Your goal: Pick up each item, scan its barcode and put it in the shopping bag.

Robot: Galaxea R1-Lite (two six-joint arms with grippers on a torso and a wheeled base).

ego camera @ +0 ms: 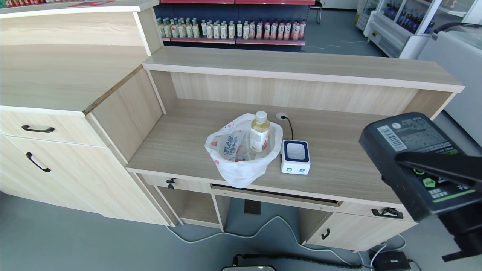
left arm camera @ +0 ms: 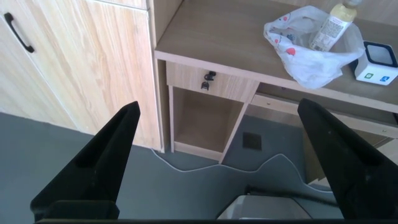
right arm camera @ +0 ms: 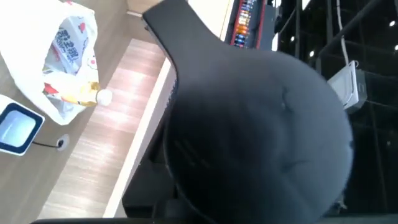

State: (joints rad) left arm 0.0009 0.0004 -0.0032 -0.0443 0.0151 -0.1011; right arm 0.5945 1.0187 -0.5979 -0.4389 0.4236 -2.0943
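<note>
Head view showed a black packet (ego camera: 410, 150) with a white barcode label and green markings, held off the right end of the wooden checkout desk (ego camera: 180, 139), well apart from everything on the desktop. The right gripper (ego camera: 433, 167) was clamped on the packet, with one dark finger lying across its face. On the desktop the white shopping bag (ego camera: 241, 171) stood open near the front edge. A tea bottle (ego camera: 260, 131) with a white cap stood inside it, nearly upright, against the side nearer the scanner. The small white barcode scanner (ego camera: 295, 156) sat just beside the bag on its right, and its black cable (ego camera: 290, 128) ran back to a hole in the desktop. In the left wrist view the left gripper (left arm camera: 219, 109) was held high, well above the level of the desktop, fingers spread wide with nothing between them. Behind the desk, a shelf of bottled drinks (ego camera: 233, 29) ran across the aisle.
</note>
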